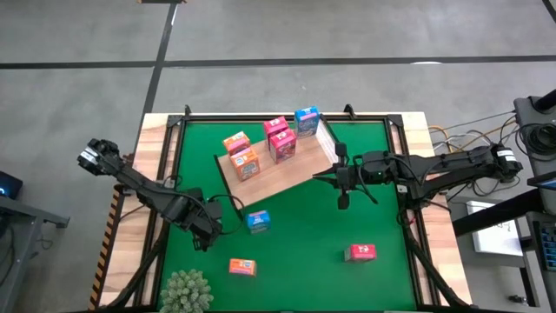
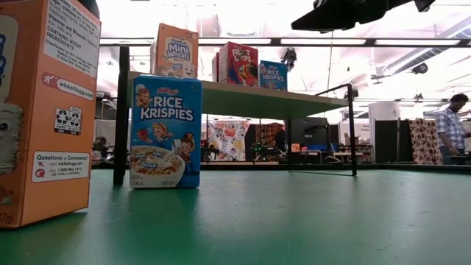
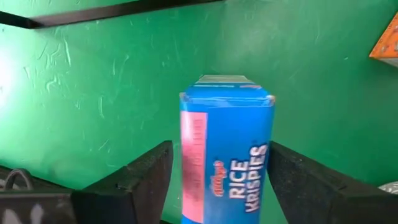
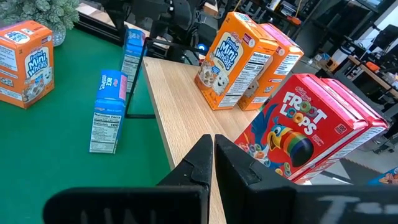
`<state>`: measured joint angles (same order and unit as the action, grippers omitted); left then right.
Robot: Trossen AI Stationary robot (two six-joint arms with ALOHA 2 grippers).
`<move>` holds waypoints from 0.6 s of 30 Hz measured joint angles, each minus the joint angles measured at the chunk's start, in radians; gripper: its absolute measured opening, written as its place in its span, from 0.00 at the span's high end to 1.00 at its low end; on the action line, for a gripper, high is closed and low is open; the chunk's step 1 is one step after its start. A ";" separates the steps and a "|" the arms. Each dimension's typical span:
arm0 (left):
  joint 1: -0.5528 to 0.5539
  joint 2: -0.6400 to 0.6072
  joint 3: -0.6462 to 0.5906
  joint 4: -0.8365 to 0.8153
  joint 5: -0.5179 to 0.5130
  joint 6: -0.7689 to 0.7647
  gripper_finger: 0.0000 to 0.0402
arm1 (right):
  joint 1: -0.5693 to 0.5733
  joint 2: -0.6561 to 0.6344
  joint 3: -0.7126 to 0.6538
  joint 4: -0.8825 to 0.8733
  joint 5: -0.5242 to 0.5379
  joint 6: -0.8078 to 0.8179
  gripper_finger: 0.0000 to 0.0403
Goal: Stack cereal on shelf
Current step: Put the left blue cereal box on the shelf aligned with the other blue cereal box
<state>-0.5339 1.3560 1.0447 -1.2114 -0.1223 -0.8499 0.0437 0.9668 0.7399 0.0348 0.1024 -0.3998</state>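
Note:
The light-wood shelf [image 1: 278,165] stands on thin dark legs [image 2: 121,118] on the green mat. Two orange boxes [image 1: 241,153], two pink-red boxes [image 1: 280,137] and one blue box [image 1: 307,120] stand on it. A blue Rice Krispies box [image 1: 258,222] stands upright on the mat and also shows in the low view [image 2: 165,132]. My left gripper [image 3: 221,186] is open, one finger on either side of another Rice Krispies box; I cannot see that they touch it. My right gripper [image 4: 212,163] is shut and empty above the shelf's right edge [image 1: 328,178].
An orange box [image 1: 242,266] and a pink-red box [image 1: 360,252] lie on the mat toward the near edge. A fuzzy green plant [image 1: 187,291] stands at the near left. Open mat lies between the shelf and these boxes. A person [image 2: 447,132] stands in the room beyond.

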 joint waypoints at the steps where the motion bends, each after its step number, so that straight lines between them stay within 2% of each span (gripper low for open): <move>1: -0.002 0.000 0.000 0.000 0.000 -0.002 0.43 | 0.000 0.000 0.000 0.000 0.000 0.000 0.98; 12: -0.006 0.000 0.000 0.001 0.046 -0.017 0.68 | 0.000 0.000 -0.001 -0.001 0.000 0.000 0.98; 18: -0.009 0.000 0.085 -0.024 0.083 -0.021 0.74 | 0.000 0.000 -0.001 -0.001 0.001 0.000 0.98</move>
<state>-0.5426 1.3563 1.1295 -1.2355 -0.0391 -0.8714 0.0437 0.9668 0.7387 0.0340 0.1038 -0.3996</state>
